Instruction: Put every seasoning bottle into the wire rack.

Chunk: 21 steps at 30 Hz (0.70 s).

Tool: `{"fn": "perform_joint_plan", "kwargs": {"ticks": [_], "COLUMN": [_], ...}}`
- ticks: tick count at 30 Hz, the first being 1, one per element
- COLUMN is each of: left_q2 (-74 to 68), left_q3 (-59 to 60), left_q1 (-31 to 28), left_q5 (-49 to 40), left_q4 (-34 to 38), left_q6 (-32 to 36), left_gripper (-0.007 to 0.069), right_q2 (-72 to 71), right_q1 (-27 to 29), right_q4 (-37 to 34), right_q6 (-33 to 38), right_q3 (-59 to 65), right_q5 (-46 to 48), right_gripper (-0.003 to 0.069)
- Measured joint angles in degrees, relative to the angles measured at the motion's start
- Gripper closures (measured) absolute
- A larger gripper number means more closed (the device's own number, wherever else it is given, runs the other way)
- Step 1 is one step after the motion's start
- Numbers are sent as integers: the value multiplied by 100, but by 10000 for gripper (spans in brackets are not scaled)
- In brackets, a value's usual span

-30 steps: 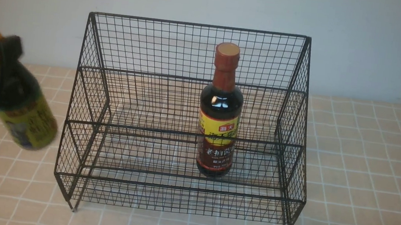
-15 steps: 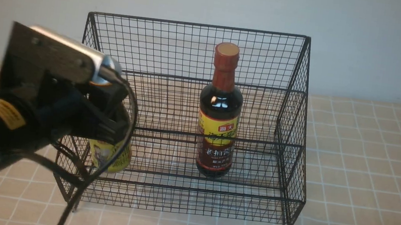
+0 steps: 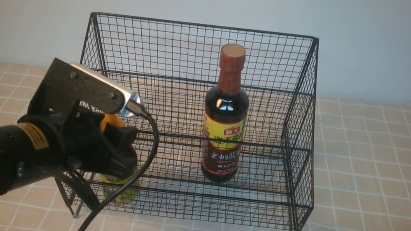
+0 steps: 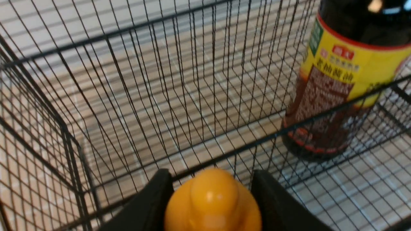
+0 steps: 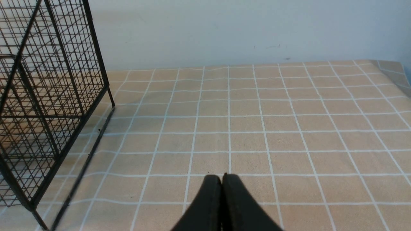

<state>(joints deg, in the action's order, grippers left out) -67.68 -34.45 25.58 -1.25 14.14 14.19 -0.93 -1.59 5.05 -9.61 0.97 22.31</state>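
A: Count so far? Two seasoning bottles to rack.

B: One done. The tall soy sauce bottle (image 3: 225,114), red-brown cap and yellow-red label, stands upright inside the wire rack (image 3: 201,52), on the rack floor behind the low front rails. Nothing touches it.

A: And the second?

B: In hand. The left pincer (image 4: 210,195) has its jaws closed partway on the neck of the short bottle (image 3: 118,189), one black jaw on each side of the orange-yellow cap (image 4: 212,202). The wrist view shows the cap snug between them.

A: Where does that bottle sit?

B: Directly below the pincer, at the rack's front corner on that arm's side, down in the lowest front tier. Only the yellow label's lower part shows through the mesh under the pincer. I cannot tell whether its base is resting on the wire or a little above it.

A: The tall bottle from there?

B: Ahead of the pincer and off toward the other arm's side, well apart, one rail between.

A: Right arm?

B: The right pincer (image 5: 221,179) is closed tight, holds nothing, over bare checked surface (image 5: 289,128) outside the rack's end.

A: Left to do?

B: My judgement: settle the short bottle, let go, draw the arm clear. Then both are racked.
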Motion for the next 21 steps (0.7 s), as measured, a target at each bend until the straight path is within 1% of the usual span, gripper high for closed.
{"fn": "perform_joint_plan", "kwargs": {"ticks": [1, 2, 3, 6, 10, 13, 15, 18, 21], "left_q2": [0, 0, 0, 6, 29, 179, 422, 898, 1356], "left_q3": [0, 0, -18, -51, -57, -64, -116, -207, -225], "left_q1": [0, 0, 0, 0, 0, 0, 0, 0, 0], "left_q5": [-38, -110, -134, -134, -145, -191, -374, -906, -1431], "left_q4": [0, 0, 0, 0, 0, 0, 75, 207, 237], "left_q6": [0, 0, 0, 0, 0, 0, -18, -23, -69], "left_gripper": [335, 314, 279, 207, 153, 139, 137, 139, 170], "right_q2": [0, 0, 0, 0, 0, 0, 0, 0, 0], "right_q1": [0, 0, 0, 0, 0, 0, 0, 0, 0], "right_q4": [0, 0, 0, 0, 0, 0, 0, 0, 0], "right_q6": [0, 0, 0, 0, 0, 0, 0, 0, 0], "right_q3": [0, 0, 0, 0, 0, 0, 0, 0, 0], "right_q5": [0, 0, 0, 0, 0, 0, 0, 0, 0], "right_gripper": [671, 671, 671, 671, 671, 671, 671, 671, 671]}}
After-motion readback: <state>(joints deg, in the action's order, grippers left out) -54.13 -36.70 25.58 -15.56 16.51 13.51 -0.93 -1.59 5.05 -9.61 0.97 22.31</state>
